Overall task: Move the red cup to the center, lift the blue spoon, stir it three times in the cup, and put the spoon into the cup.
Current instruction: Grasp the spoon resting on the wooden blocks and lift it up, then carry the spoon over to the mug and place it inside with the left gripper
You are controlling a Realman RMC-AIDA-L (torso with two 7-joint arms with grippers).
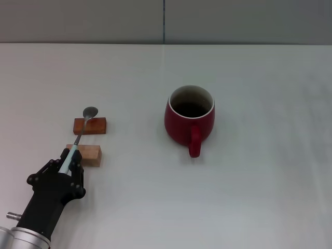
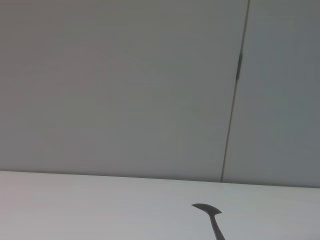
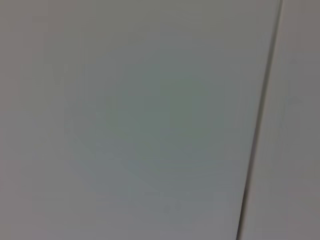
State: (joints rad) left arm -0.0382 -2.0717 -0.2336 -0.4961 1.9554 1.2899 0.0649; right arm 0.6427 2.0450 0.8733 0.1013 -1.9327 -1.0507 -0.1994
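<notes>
Nearest the robot, at the lower left of the head view, the black left gripper point(image 1: 69, 162) reaches in over a white table point(image 1: 249, 197). Its claw is clenched around the pale blue handle of the blue spoon point(image 1: 83, 127). The spoon slants away from the gripper, its dark metal neck passing over two small wooden blocks. The near block point(image 1: 89, 154), pale wood, sits just beside the fingertips; the far block point(image 1: 92, 125), reddish brown, lies just beyond it, under the neck close to the spoon's bowl. The bowl reaches past the far block's back edge. Whether the spoon touches the blocks cannot be told. Well apart to the right, around the middle of the table, stands the red cup point(image 1: 189, 120), upright, with a pale rim, a dark inside and its handle turned toward the robot. Beyond the table rises a plain grey wall point(image 1: 83, 21) with one thin vertical seam. The left wrist view shows the spoon's bowl against the white table. The right gripper is out of sight.
</notes>
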